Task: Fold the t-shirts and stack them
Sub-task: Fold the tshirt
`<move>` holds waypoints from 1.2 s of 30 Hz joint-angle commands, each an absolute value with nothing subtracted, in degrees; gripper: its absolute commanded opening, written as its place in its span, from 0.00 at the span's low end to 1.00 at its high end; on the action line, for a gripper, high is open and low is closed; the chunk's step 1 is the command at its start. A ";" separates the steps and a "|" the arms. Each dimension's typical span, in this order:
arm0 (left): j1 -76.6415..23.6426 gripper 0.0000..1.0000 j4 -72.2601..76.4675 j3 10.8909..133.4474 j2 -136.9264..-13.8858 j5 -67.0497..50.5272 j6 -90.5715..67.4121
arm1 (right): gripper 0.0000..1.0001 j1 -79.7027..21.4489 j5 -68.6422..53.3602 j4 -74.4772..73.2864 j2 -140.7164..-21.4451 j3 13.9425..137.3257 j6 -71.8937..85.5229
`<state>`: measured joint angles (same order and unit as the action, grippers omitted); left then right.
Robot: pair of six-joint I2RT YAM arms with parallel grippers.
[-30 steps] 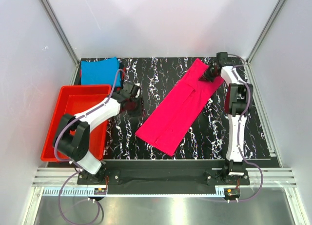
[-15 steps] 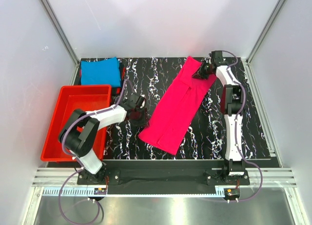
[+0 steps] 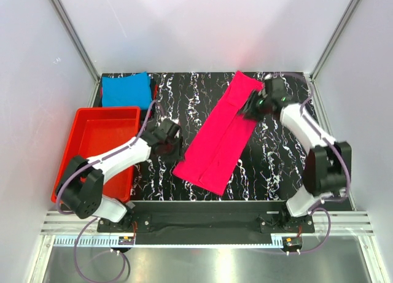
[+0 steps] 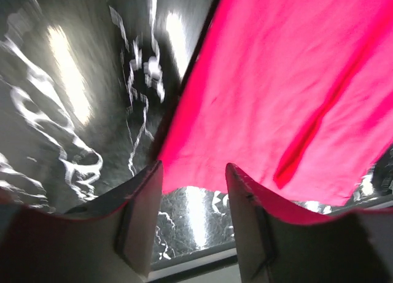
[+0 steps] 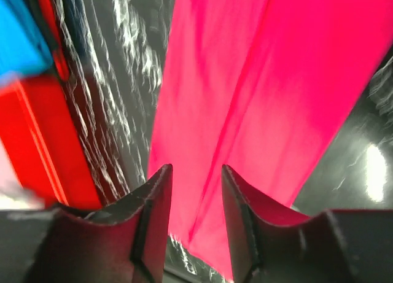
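The magenta-pink t-shirt (image 3: 222, 134) lies folded into a long strip, running diagonally from the back right to the front middle of the mat. The turquoise-blue t-shirt (image 3: 126, 89) lies folded at the back left corner. My left gripper (image 3: 174, 149) is open just left of the pink strip's near end. In the left wrist view its jaws (image 4: 193, 182) hold nothing, and the pink shirt (image 4: 288, 93) lies just ahead. My right gripper (image 3: 249, 106) hovers open at the strip's far right edge. In the right wrist view its jaws (image 5: 196, 178) are empty above the pink shirt (image 5: 245, 93).
A red plastic tray (image 3: 83, 121) stands at the left, next to the left arm. The black marbled mat (image 3: 276, 160) shows bare to the right of the strip. Grey walls close in the back and both sides.
The right gripper has let go of the pink shirt's far end and pulled back toward the middle. The left gripper opened wider near the strip's near end. The strip swung slightly steeper.
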<state>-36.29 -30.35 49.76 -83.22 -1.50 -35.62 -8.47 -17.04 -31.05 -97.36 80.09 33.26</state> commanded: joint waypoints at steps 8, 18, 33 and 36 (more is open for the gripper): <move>-28.22 0.55 -28.22 54.93 -85.51 -10.50 -25.14 | 0.59 -25.65 -3.87 -29.18 -78.58 49.93 50.53; -24.52 0.55 -24.44 52.13 -91.58 -18.81 -25.22 | 0.58 -34.09 -2.90 -29.35 -72.86 41.14 58.17; -26.28 0.46 -16.35 39.90 -85.61 -19.42 -28.48 | 0.54 -36.23 10.32 -36.09 -72.68 47.41 53.72; -27.42 0.36 -14.77 38.76 -84.99 -21.27 -28.74 | 0.51 -26.74 11.53 -35.70 -76.54 55.69 45.72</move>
